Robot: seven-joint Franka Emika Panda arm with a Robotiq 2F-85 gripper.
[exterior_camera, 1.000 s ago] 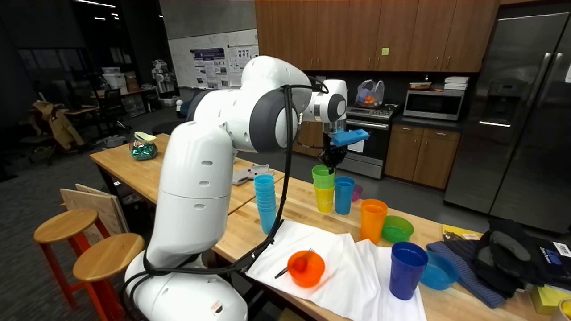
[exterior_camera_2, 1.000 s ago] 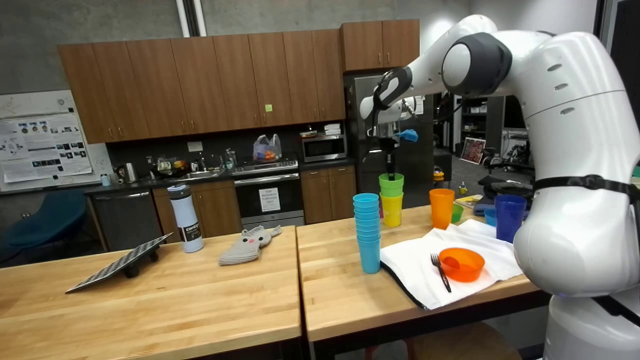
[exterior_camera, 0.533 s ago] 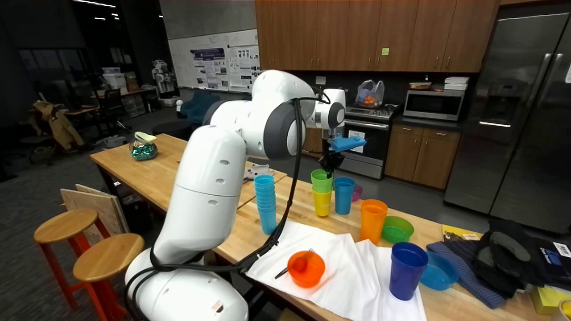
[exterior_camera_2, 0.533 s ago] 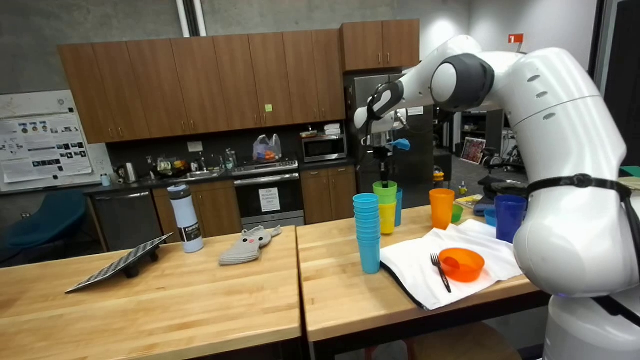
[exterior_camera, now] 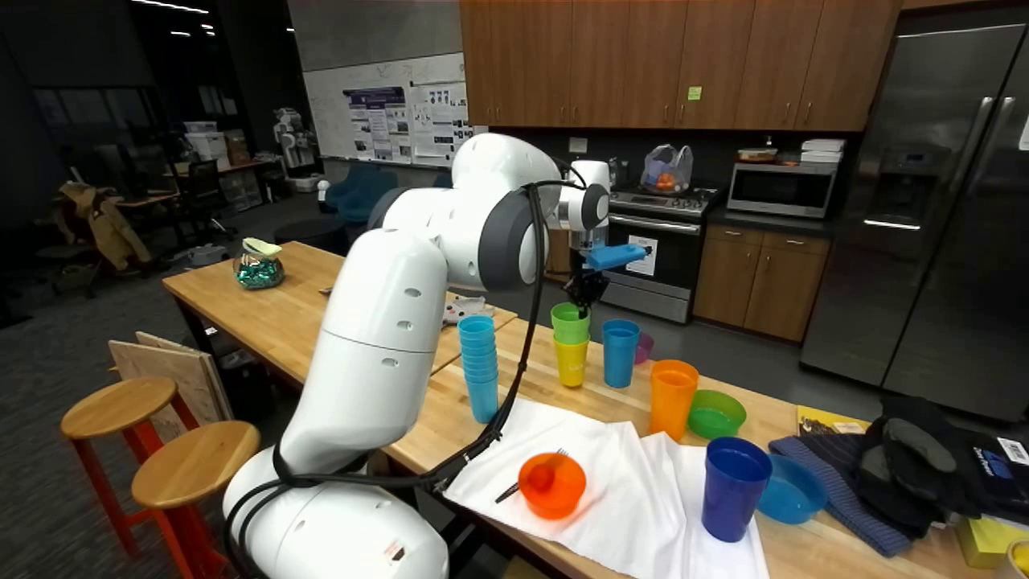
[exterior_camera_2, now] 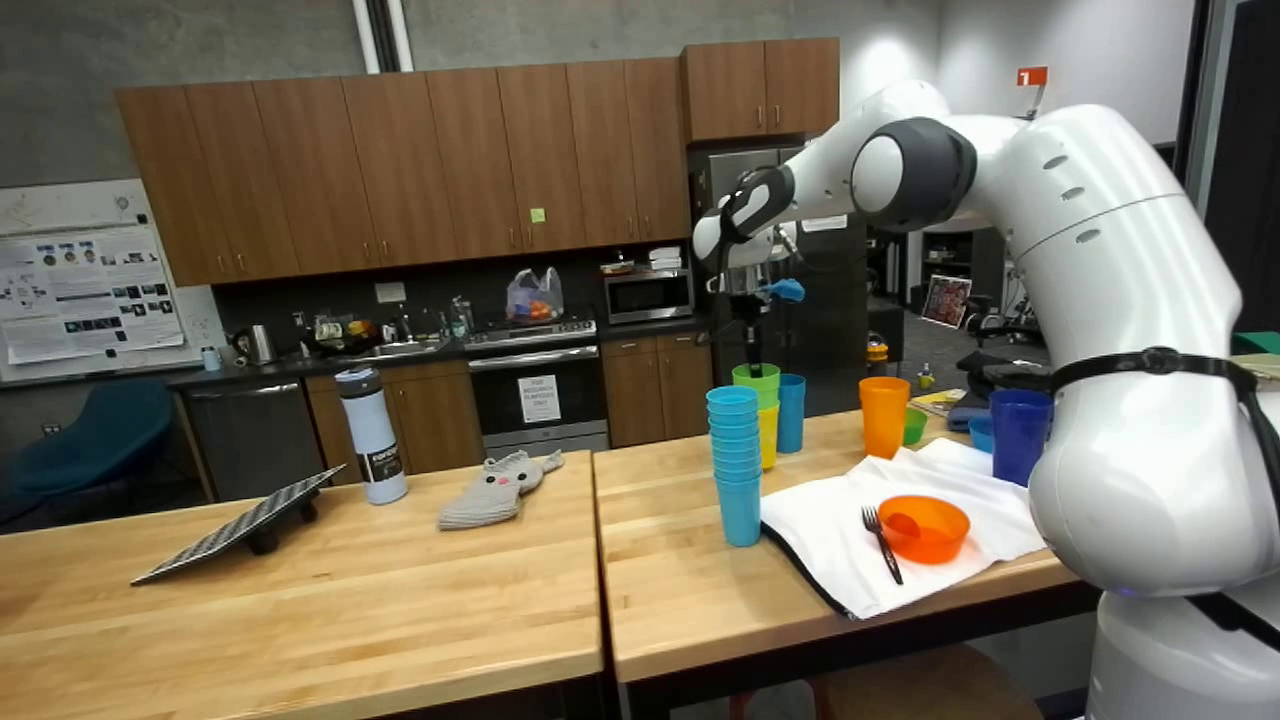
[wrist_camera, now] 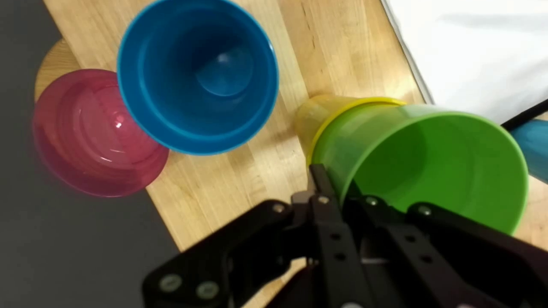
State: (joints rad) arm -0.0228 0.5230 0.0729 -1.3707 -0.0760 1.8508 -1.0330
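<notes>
The jaws are gripping the green cup by its rim, one inside, one outside; it is nesting in the yellow cup. The wrist view is showing a pink bowl overhanging the desk edge, beyond the blue cup from the green cup; in an exterior view a cup stack is standing before the green cup. A gap is separating green cup and blue cup.

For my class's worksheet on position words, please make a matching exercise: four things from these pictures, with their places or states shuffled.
1. green cup
2. gripper
3. fork
4. plastic bag

A. closed on the green cup's rim
B. on the stove
C. partly inside the yellow cup
D. on the white cloth

Pairs: 1-C, 2-A, 3-D, 4-B
</notes>
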